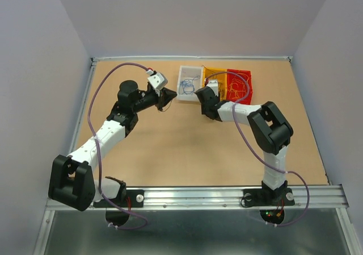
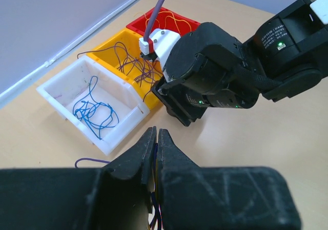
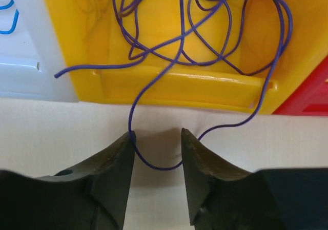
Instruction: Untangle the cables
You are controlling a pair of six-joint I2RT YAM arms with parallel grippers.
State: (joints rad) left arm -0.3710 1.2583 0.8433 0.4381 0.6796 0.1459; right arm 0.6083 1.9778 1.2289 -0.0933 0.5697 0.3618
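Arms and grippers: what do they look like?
The left arm and right arm alternate white links with black joint housings; a lavender hose trails along each. The left gripper and right gripper are black, each with two tapering, pointed fingers; pale scratches mark the left's. Green lights glow on the right wrist.

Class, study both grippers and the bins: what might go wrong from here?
The purple wire loops out of the yellow bin, between the open fingers of the right gripper; a pull may drag out the tangle behind it. The left gripper, shut on thin strands, sits close to the right arm and may snag there.
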